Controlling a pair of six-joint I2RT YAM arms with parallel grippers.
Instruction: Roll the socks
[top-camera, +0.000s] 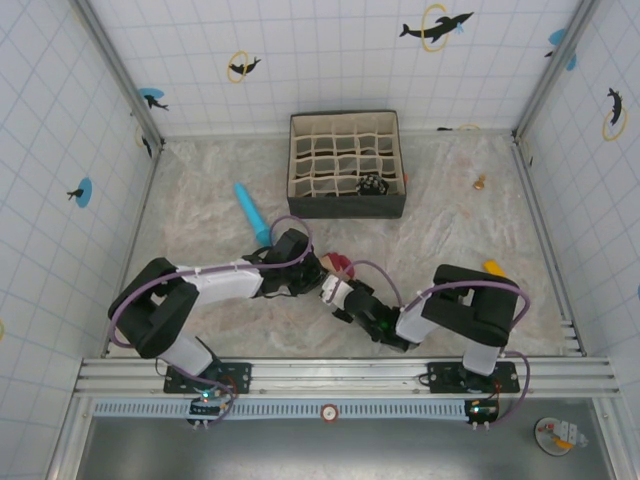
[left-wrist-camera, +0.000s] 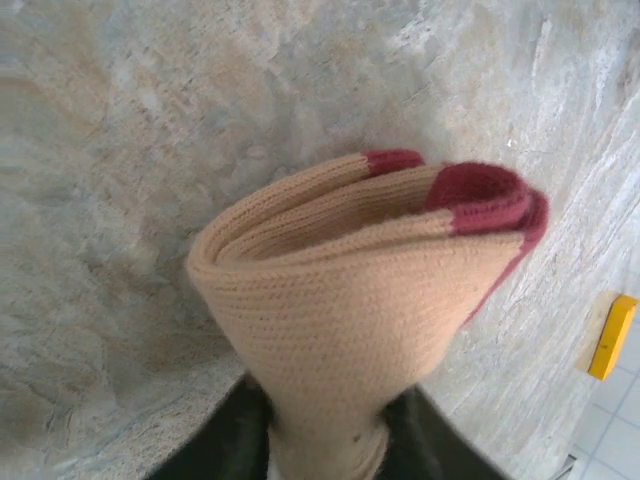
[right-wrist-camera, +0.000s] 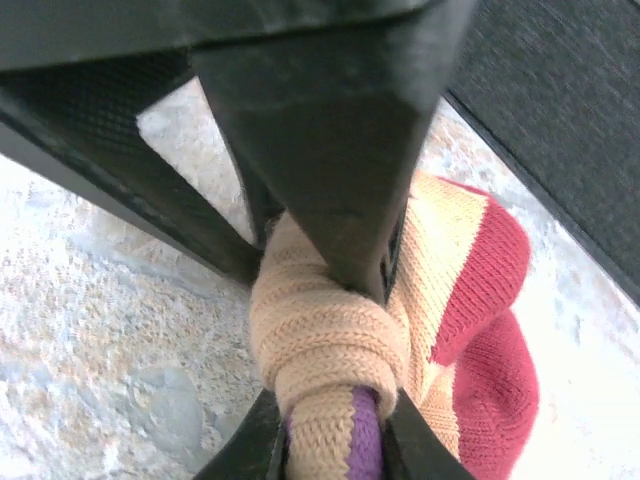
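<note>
One rolled peach sock (left-wrist-camera: 360, 300), left gripper (left-wrist-camera: 325, 445) opening and right gripper (right-wrist-camera: 332, 440) clamping it, one blue cylinder (top-camera: 250, 212)

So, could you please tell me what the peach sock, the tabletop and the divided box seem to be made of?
The peach sock: soft knitted yarn, matte; fine rib rows show, fibre unclear.
The tabletop: hard, marble-patterned surface with grey-beige veining, possibly laminate or printed.
The divided box: likely fabric-covered board, dark matte walls with pale cell dividers.

no readable text, labels, brands or numbers anywhere, only dolphin pictures on tiled walls (top-camera: 350, 50)
</note>
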